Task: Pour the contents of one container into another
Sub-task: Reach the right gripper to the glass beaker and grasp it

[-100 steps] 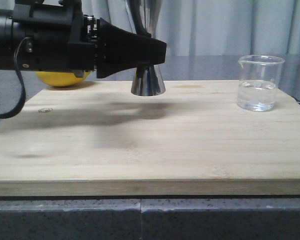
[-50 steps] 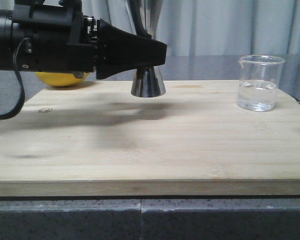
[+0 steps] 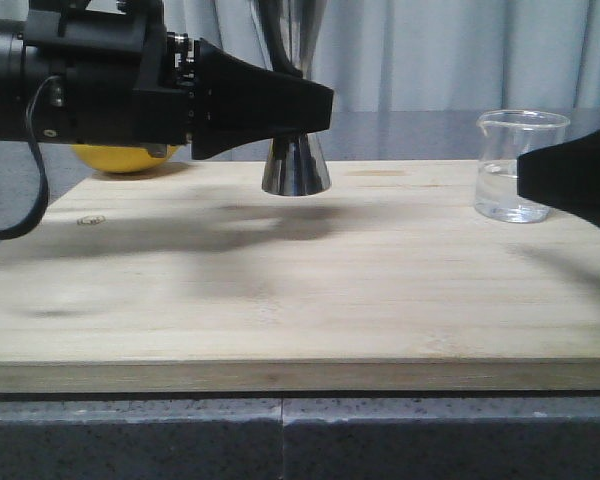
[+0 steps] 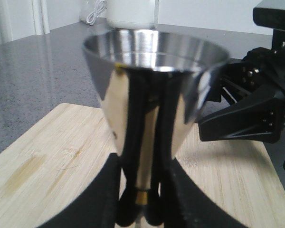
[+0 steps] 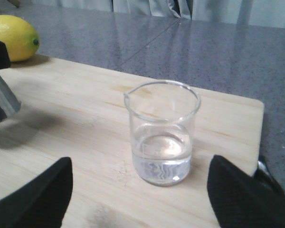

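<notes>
Our right pincer (image 5: 137, 190), fingers spread wide, is still approaching the beaker (image 5: 162, 133), which stands a third full near the board's (image 3: 280, 300) right edge. Our left pincer (image 3: 315, 105) stays clamped on the jigger's (image 3: 295, 165) waist, left of the beaker, so the grasp comes next.

We see the jigger (image 3: 295, 165) held above the board (image 3: 280, 290) toward its far edge, the beaker (image 3: 508, 165) at its 3 o'clock, well apart; the lemon (image 3: 125, 157) lies off the board at its 9 o'clock.
</notes>
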Motion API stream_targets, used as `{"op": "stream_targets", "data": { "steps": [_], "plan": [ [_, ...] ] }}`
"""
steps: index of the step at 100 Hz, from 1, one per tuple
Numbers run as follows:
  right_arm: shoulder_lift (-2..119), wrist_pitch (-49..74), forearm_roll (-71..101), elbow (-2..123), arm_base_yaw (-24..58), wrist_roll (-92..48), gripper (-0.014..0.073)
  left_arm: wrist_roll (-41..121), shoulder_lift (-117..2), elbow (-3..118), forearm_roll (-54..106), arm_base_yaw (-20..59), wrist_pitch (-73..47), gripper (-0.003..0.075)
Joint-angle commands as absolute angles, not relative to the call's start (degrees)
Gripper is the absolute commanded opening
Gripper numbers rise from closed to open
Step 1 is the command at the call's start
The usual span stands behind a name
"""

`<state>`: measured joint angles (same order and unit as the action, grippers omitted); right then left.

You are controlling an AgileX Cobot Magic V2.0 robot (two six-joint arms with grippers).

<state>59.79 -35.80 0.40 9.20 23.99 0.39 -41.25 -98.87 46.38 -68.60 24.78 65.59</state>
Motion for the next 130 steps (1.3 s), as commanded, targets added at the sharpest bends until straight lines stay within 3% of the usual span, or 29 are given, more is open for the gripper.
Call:
{"op": "stream_targets", "data": {
  "steps": [1, 54, 130],
  "plan": [
    [62.8, -45.8, -0.7, 10.5, 24.1, 0.5, 0.0532, -41.8, -96.1, 47.7, -66.0, 25.2, 77.8, -0.0019],
    [76.5, -64.6, -0.9, 10.5, 24.1, 0.5, 0.0532, -41.8, -96.1, 47.7, -66.5, 25.2, 77.8, -0.0019],
    [81.2, -70.3, 0.3, 10.5, 21.8, 0.0, 0.0532, -41.8, -96.1, 47.7, -66.9, 25.2, 77.8, -0.0019]
  ]
}}
